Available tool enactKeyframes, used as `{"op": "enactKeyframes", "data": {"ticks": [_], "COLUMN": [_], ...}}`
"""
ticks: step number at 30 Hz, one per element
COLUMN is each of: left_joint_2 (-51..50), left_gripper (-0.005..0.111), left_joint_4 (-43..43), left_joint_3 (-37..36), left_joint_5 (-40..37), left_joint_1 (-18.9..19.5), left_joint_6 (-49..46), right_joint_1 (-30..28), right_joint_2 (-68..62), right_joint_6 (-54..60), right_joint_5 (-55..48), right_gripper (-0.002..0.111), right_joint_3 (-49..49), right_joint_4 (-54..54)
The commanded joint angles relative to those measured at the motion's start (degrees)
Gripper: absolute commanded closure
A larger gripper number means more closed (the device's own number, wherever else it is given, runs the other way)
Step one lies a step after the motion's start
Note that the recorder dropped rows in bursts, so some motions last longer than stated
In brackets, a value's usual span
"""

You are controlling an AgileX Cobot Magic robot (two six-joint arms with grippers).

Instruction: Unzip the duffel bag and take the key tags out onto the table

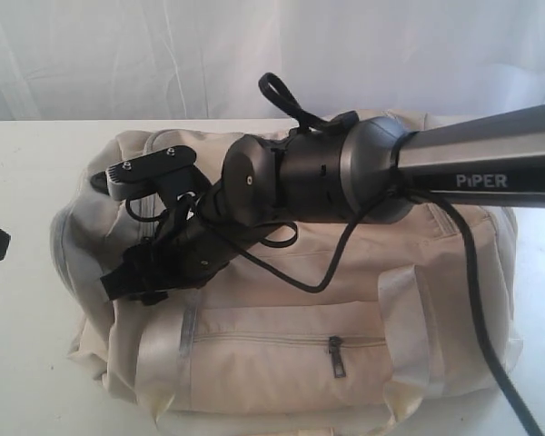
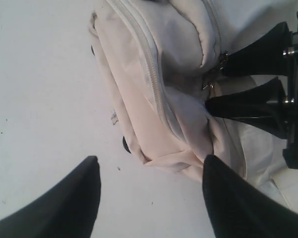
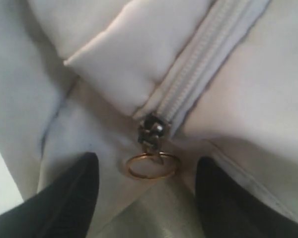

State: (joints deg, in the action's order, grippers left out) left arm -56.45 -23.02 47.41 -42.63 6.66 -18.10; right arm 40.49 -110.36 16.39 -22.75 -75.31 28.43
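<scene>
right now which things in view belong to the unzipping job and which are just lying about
job: duffel bag, main zipper pull, table; key tags not in view
just there: white curtain, black loop on the right arm

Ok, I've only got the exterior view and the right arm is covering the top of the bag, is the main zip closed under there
Observer: Yes. In the right wrist view the cream fabric duffel bag has its main zipper meshed shut right up to the dark metal slider.
Operator: Anything on the slider to grab?
Observer: A gold-coloured metal ring hangs from it, lying between the black fingers of the right gripper, which stand apart, not closed on it.
Operator: And the left gripper?
Observer: Its fingers stand wide open over the white table, pointed at the bag's end, gripping nothing.
</scene>
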Motion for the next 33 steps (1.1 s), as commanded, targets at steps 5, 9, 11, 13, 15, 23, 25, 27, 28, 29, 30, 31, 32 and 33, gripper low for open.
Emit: {"op": "enactKeyframes", "data": {"ticks": [5,9,11,13,15,23,25,27,28,29,30,31,32,33], "left_joint_2": [0.47,0.47,0.47,0.47,0.47,0.47,0.47,0.47,0.47,0.47,0.47,0.47,0.47,0.47], "left_gripper": [0.044,0.044,0.044,0.044,0.044,0.044,0.044,0.044,0.044,0.044,0.044,0.044,0.044,0.044], "left_joint_4": [-1.34,-1.34,-1.34,-1.34,-1.34,-1.34,-1.34,-1.34,-1.34,-1.34,-1.34,-1.34,-1.34,-1.34], "left_joint_3": [-0.31,-0.31,-0.31,-0.31,-0.31,-0.31,-0.31,-0.31,-0.31,-0.31,-0.31,-0.31,-0.31,-0.31], "left_joint_5": [-0.48,-0.48,-0.48,-0.48,-0.48,-0.48,-0.48,-0.48,-0.48,-0.48,-0.48,-0.48,-0.48,-0.48], "left_joint_1": [0.1,0.1,0.1,0.1,0.1,0.1,0.1,0.1,0.1,0.1,0.1,0.1,0.1,0.1], "left_joint_6": [0.36,0.36,0.36,0.36,0.36,0.36,0.36,0.36,0.36,0.36,0.36,0.36,0.36,0.36], "right_joint_1": [1.07,1.07,1.07,1.07,1.07,1.07,1.07,1.07,1.07,0.97,0.85,0.7,0.61,0.43], "right_joint_2": [-0.42,-0.48,-0.48,-0.48,-0.22,3.55,4.65,5.21,5.38,5.42,5.42,5.42,5.42,5.57], "right_joint_6": [-0.17,-0.17,-0.17,-0.17,-0.17,-0.17,-0.17,-0.17,-0.17,-0.17,-0.17,-0.17,-0.17,-0.17], "right_joint_5": [3.68,3.47,3.16,2.59,1.82,-0.92,-0.92,-0.92,-0.92,-0.92,-1.1,-1.1,-1.39,-1.99], "right_gripper": [0.071,0.082,0.09,0.099,0.108,0.108,0.108,0.108,0.108,0.108,0.108,0.108,0.108,0.108], "right_joint_3": [-0.26,-0.26,-0.26,-0.26,-0.26,-0.26,-0.26,-0.26,-0.26,-0.26,-0.26,-0.26,-0.26,-0.43], "right_joint_4": [0.41,0.3,0.3,0.18,0.18,-2.04,-3.62,-4.0,-3.99,-4.11,-4.11,-4.11,-4.11,-4.11]}}
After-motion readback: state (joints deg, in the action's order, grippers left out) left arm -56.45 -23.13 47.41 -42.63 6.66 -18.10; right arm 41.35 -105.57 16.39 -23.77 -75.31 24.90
